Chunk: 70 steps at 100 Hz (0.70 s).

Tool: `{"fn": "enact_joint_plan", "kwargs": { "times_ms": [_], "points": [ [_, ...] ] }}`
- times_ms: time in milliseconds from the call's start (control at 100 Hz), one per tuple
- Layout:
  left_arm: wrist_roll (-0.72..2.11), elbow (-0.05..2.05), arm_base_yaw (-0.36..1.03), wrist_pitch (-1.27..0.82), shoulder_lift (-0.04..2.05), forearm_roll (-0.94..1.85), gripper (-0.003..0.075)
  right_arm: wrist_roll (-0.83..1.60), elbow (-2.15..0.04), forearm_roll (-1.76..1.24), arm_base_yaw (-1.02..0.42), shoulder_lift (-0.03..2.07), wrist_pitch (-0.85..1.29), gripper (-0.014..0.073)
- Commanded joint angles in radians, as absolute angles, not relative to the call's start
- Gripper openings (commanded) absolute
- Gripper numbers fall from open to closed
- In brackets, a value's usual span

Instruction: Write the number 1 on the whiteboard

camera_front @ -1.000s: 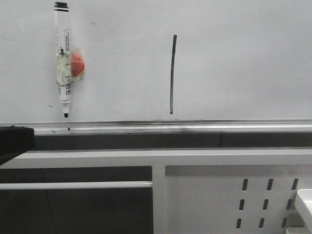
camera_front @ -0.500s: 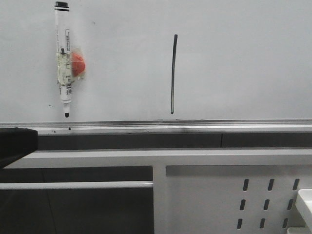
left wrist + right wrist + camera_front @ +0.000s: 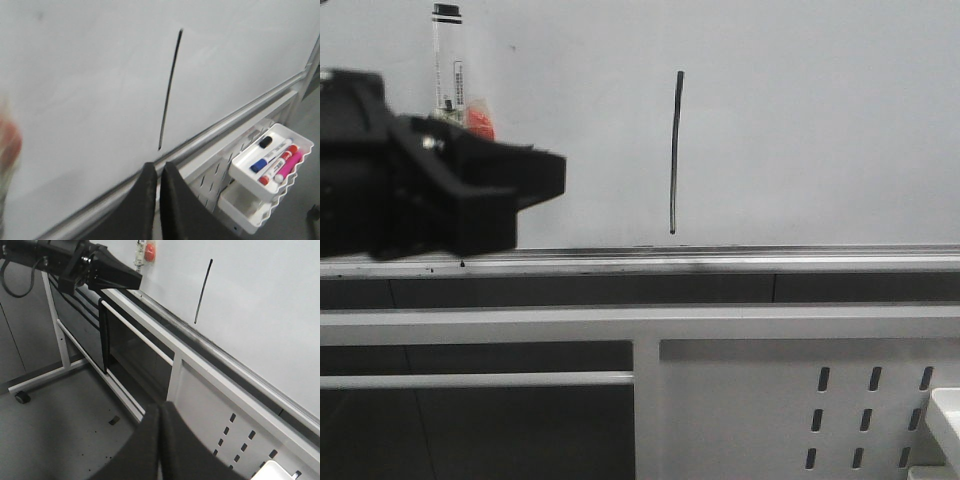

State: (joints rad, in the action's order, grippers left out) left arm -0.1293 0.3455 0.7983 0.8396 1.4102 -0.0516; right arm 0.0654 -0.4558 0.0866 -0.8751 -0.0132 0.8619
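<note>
Black left gripper (image 3: 545, 180), fingers pressed together, empty, before pale glossy whiteboard (image 3: 820, 120); thin black stroke, number 1 (image 3: 674, 150), just beside. Right gripper (image 3: 160, 412) likewise clenched, empty.

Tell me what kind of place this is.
Probably a lab or test room set up for a writing task: a large whiteboard on a white metal frame, a tray of coloured markers, and a bare grey floor.
</note>
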Motion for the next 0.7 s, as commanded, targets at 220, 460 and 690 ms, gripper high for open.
{"fn": "enact_joint_plan", "kwargs": {
  "times_ms": [220,460,690],
  "points": [
    [-0.145,0.444,0.814,0.386,1.054,-0.087,-0.002,0.066,-0.478,0.09,-0.87,-0.023,0.788,-0.0048],
    [-0.132,0.441,0.839,0.233,0.827,-0.041,-0.002,0.066,-0.478,0.09,-0.87,-0.023,0.788,-0.0049],
    [-0.086,0.441,0.771,0.071,0.712,-0.083,-0.002,0.066,-0.478,0.09,-0.87,-0.023,0.788,-0.0049]
  ]
}}
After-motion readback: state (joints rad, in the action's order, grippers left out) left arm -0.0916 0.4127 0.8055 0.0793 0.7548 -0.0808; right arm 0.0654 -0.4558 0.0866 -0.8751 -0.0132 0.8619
